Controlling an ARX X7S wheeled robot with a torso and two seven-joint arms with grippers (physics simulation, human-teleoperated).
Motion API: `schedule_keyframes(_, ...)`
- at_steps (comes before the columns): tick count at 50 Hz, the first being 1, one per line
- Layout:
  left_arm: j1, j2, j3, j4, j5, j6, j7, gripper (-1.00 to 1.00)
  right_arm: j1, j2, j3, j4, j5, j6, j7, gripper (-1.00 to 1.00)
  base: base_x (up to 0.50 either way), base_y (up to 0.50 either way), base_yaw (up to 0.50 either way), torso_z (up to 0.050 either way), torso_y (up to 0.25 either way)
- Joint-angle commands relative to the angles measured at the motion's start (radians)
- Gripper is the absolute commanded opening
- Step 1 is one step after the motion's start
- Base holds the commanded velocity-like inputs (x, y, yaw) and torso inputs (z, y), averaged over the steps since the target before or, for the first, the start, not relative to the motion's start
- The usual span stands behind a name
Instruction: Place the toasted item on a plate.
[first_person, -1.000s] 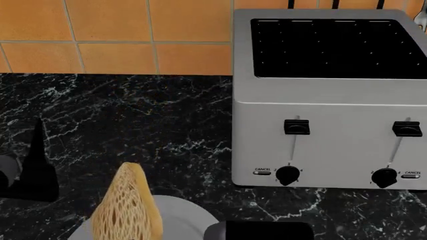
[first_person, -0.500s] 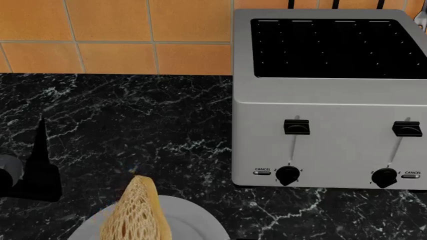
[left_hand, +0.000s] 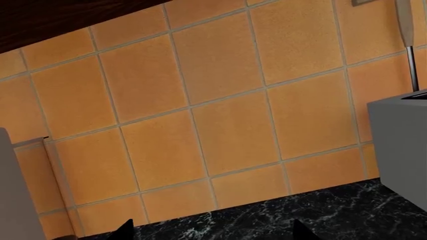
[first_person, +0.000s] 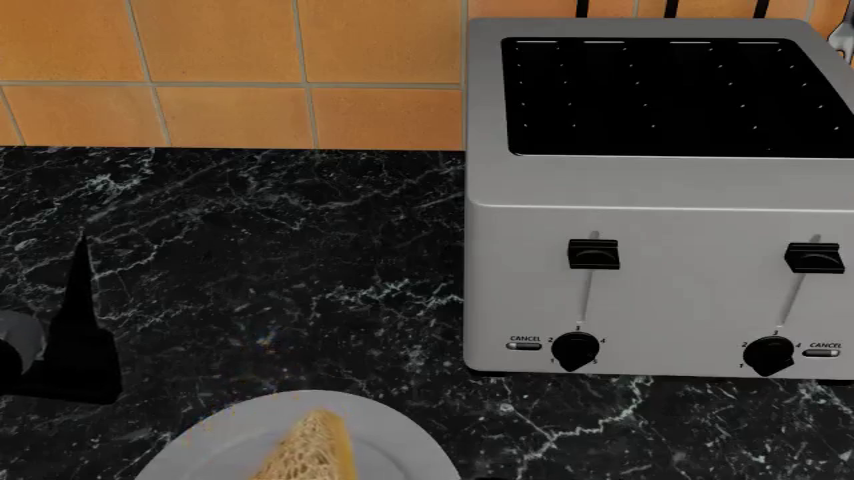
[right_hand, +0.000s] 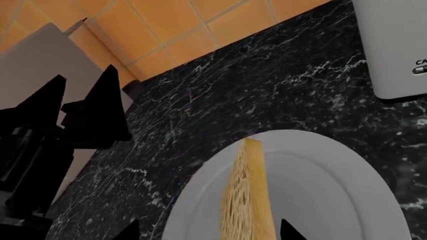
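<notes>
Resting on plate (first_person: 220, 440): toasted item (first_person: 310, 452) (beside toaster (first_person: 654, 260)).

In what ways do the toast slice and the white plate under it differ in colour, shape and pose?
The toast slice is golden-tan with a net-like porous face; the plate is plain white and smooth. The slice is narrow and angular, much smaller than the round plate. In the right wrist view the slice appears edge-on, while the plate lies flat on the black marble counter. Both sit left of the toaster.
</notes>
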Motion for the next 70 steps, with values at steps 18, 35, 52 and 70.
schedule_keyframes(18,-0.020,0.001,0.011,-0.003,-0.007,-0.008,-0.004,1.00,0.075,0.080,0.013,-0.021,0.021,-0.025,0.095,1.00,0.00,0.00,0.00,0.000,0.000)
schedule_keyframes(35,-0.017,-0.006,0.005,0.004,-0.012,-0.015,-0.009,1.00,0.375,0.170,-0.086,-0.051,0.155,-0.095,0.299,1.00,0.00,0.00,0.00,0.000,0.000)
schedule_keyframes(52,-0.016,-0.022,-0.054,0.056,-0.053,-0.059,-0.017,1.00,0.776,0.494,-0.329,-0.086,0.233,-0.293,0.354,1.00,0.00,0.00,0.00,0.000,0.000)
schedule_keyframes(70,-0.007,-0.058,-0.123,0.134,-0.092,-0.127,-0.031,1.00,0.916,0.782,-0.278,-0.091,0.285,-0.338,0.307,1.00,0.00,0.00,0.00,0.000,0.000)
